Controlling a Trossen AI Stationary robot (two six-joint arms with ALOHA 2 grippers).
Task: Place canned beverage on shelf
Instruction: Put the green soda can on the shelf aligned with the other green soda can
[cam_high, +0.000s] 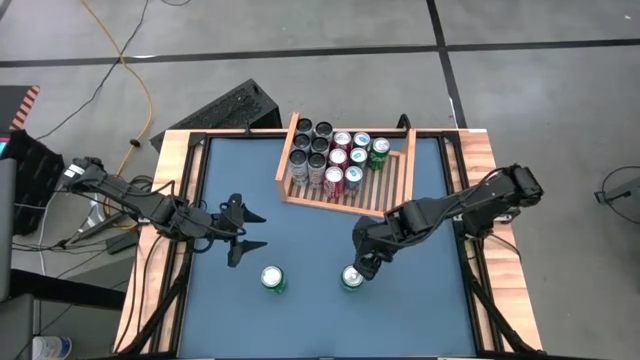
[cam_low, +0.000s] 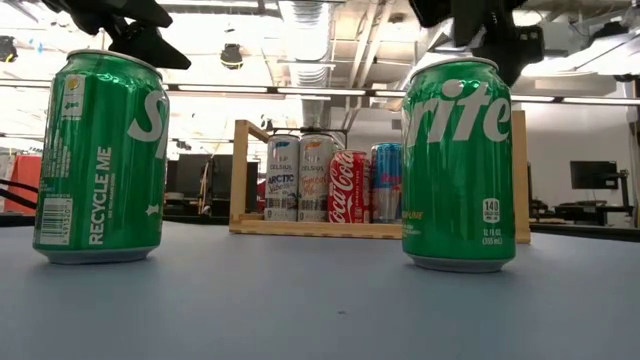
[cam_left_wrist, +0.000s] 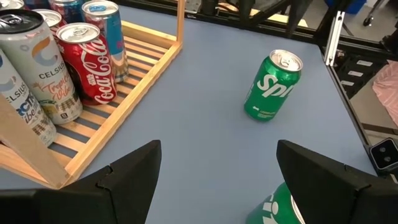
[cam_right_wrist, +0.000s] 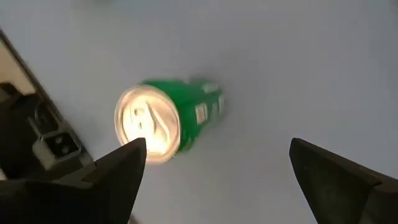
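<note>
Two green Sprite cans stand upright on the blue table top near its front edge: a left can (cam_high: 272, 279) (cam_low: 100, 160) and a right can (cam_high: 352, 278) (cam_low: 458, 165). My right gripper (cam_high: 364, 266) (cam_right_wrist: 217, 155) hangs open above the right can (cam_right_wrist: 168, 121), pointing steeply down and clear of it. My left gripper (cam_high: 258, 230) (cam_left_wrist: 217, 162) is open, raised over the table to the left of and beyond the left can (cam_left_wrist: 273, 208). The wooden shelf (cam_high: 398, 180) (cam_left_wrist: 134, 99) sits on the table's far middle with several upright cans in it.
The shelf's cans (cam_high: 325, 155) fill its far and left part, leaving slats bare at its right front (cam_high: 385, 190). Wooden and black frame rails (cam_high: 180, 200) run along the table's sides. Open blue table (cam_high: 300, 230) lies between the shelf and the two Sprite cans.
</note>
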